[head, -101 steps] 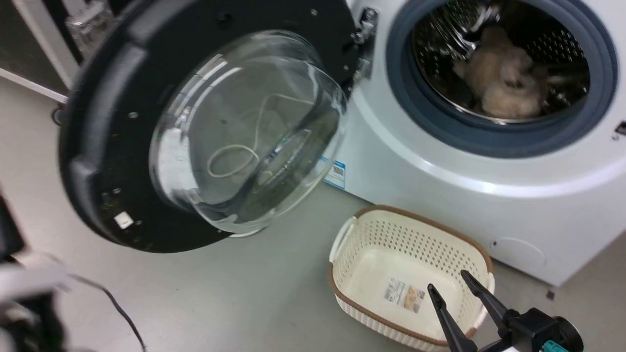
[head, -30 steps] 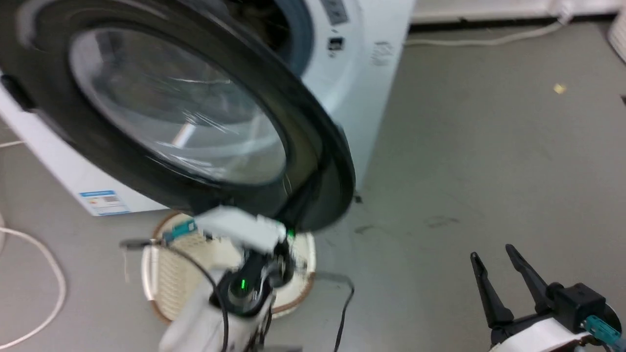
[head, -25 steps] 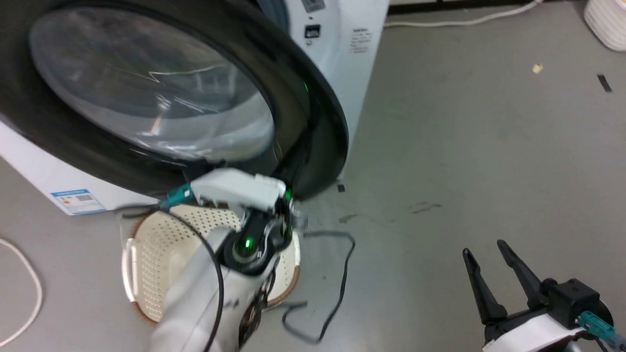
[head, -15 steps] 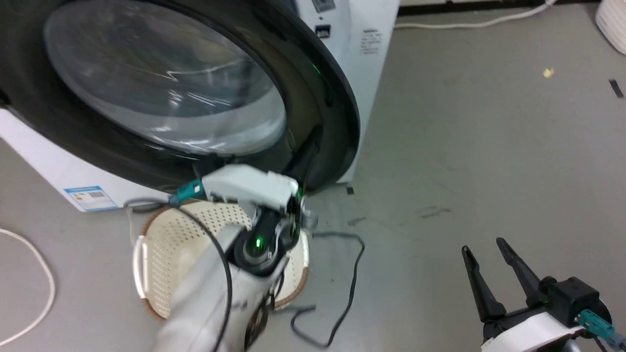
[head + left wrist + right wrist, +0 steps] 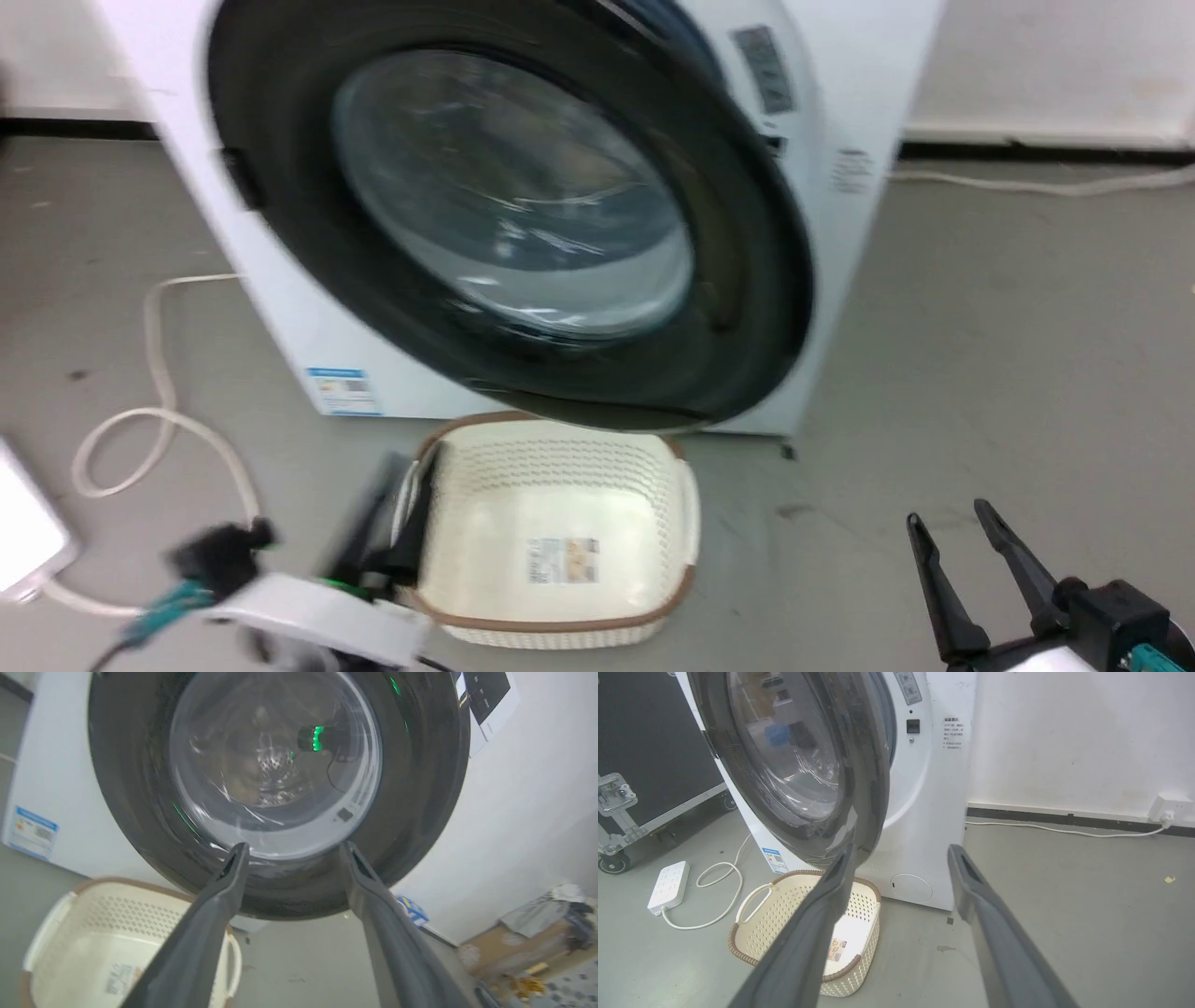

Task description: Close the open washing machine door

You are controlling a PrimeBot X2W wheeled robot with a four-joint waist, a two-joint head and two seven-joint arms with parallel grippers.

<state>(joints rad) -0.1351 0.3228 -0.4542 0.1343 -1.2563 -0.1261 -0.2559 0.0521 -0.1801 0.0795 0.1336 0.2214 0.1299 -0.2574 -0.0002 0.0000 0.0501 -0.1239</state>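
The door (image 5: 798,760) is ajar, angled off the washer (image 5: 924,826) front. Left pincer (image 5: 292,848) spread, facing the door glass. Right pincer (image 5: 948,521) spread, empty, above floor (image 5: 1008,355).

The door (image 5: 509,215) is gleaming glossy black around clear glass, the washer (image 5: 280,308) is shining smooth white, and the plastic basket (image 5: 551,453) is looking matt.
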